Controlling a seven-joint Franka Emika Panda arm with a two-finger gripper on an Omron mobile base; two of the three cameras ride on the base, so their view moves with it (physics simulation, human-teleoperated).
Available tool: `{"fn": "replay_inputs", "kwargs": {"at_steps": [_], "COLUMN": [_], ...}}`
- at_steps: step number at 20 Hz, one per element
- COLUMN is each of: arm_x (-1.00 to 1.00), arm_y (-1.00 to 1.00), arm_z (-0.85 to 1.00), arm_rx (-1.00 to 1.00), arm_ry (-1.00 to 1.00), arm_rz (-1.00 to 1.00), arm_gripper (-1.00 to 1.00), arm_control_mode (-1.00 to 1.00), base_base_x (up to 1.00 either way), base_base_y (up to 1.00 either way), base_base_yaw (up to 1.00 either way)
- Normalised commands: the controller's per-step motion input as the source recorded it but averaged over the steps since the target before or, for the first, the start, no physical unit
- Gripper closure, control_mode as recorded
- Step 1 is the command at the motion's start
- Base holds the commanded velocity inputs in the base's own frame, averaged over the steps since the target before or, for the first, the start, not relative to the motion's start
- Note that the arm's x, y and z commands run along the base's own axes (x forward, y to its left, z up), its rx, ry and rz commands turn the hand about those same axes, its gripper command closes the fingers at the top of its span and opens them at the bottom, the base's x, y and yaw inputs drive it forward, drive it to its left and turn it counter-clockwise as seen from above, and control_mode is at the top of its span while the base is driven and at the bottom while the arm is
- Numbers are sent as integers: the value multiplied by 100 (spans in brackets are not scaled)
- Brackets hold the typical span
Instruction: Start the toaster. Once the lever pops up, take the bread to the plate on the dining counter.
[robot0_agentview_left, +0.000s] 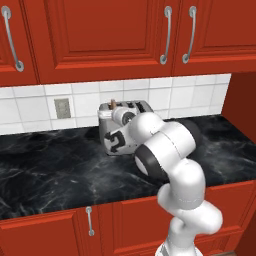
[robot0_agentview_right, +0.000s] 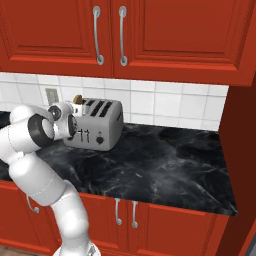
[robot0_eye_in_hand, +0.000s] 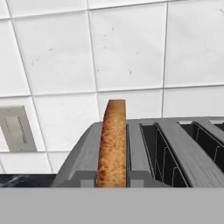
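Facing: we look along the claw at the boxy grey metal four-slot toaster, which stands on the black marble countertop against the white tiled wall.
Bread: the small tan-brown slice of toast stands upright in the end slot, nearest the grey wall outlet, its upper part well clear of the slot — we judge the lever is up and the slice ready to lift.
Other slots: dark and empty, as far as the hand view reaches.
Arm: in the base views our white arm reaches to the front of the toaster, the hand just in front of and level with its top.
Claw: close to the toaster's outlet end; the fingertips are visible, one on each side of the slice, closed on it.
Step in hand: gripping the slice, ready to lift it out, in our judgement.
Risk: the slice is thin and edge-on to us — a pinch off its faces could miss it, or tip it back into the slot.
Risk: lifting it out askew could knock the toaster's rim and shove it along the countertop.
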Motion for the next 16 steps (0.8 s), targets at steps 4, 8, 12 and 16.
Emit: {"fn": "replay_inputs", "kwargs": {"at_steps": [4,8,12,16], "arm_x": [-1,-12,-29,-45], "arm_y": [2,0,0,0], "arm_z": [82,75,69,54], "arm_rx": [0,0,0,0], "arm_ry": [8,8,3,2], "arm_rz": [3,3,4,7], "arm_gripper": [100,100,100,100], "arm_control_mode": [-100,-100,-100,-100], "base_base_x": [0,0,0,0], "base_base_y": [0,0,0,0], "base_base_yaw": [0,0,0,0]}}
